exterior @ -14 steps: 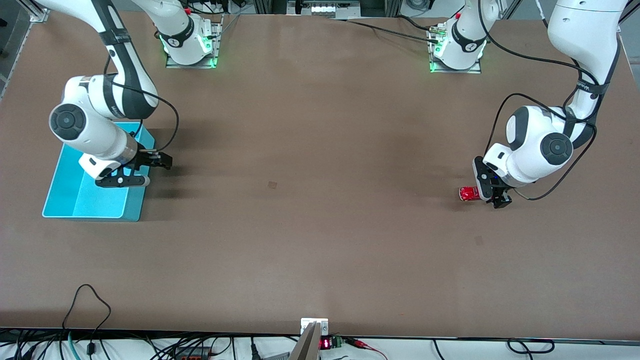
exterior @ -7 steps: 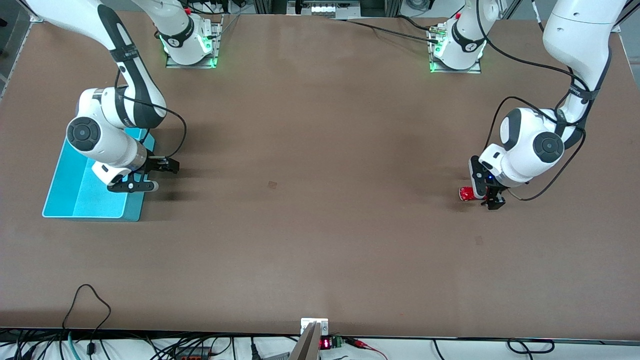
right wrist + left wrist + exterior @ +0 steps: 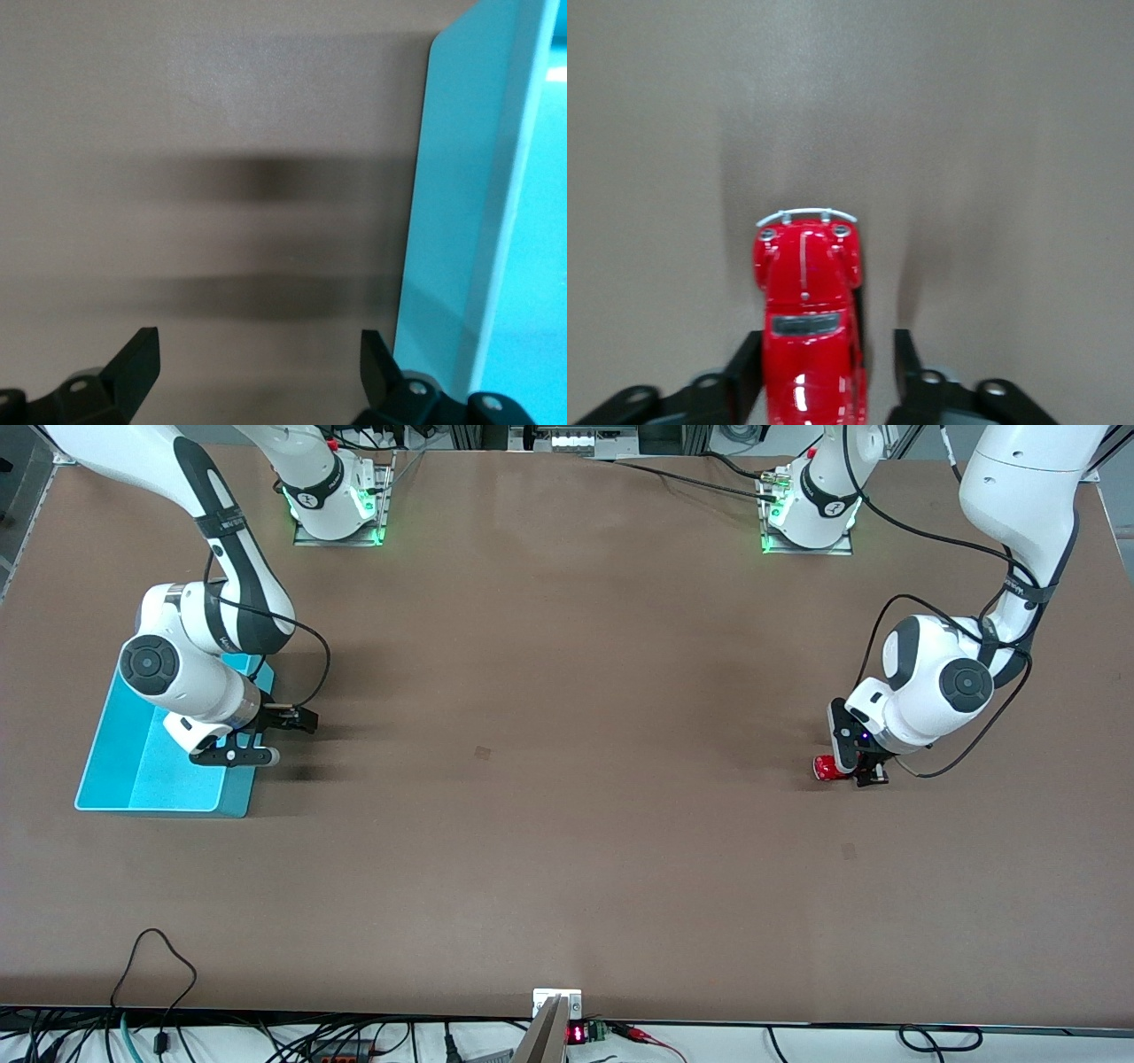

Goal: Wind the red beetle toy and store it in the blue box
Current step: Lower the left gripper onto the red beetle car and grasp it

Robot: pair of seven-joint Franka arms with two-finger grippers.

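The red beetle toy (image 3: 826,768) sits on the brown table at the left arm's end. In the left wrist view the toy (image 3: 804,301) lies between my left gripper's (image 3: 824,372) fingers, against one finger, with a gap to the other finger (image 3: 904,359). My left gripper (image 3: 858,769) is low at the table and open around the toy. The blue box (image 3: 133,779) stands at the right arm's end. My right gripper (image 3: 266,735) is open and empty over the table just beside the box's side wall (image 3: 469,221).
The table's brown surface (image 3: 549,779) spreads between the toy and the box. Both arm bases stand at the edge farthest from the front camera. Cables and a small display (image 3: 576,1034) lie along the nearest edge.
My left gripper has come down and closed in around the toy, which has not moved. My right gripper shifted slightly from the box toward the table's middle, then held still.
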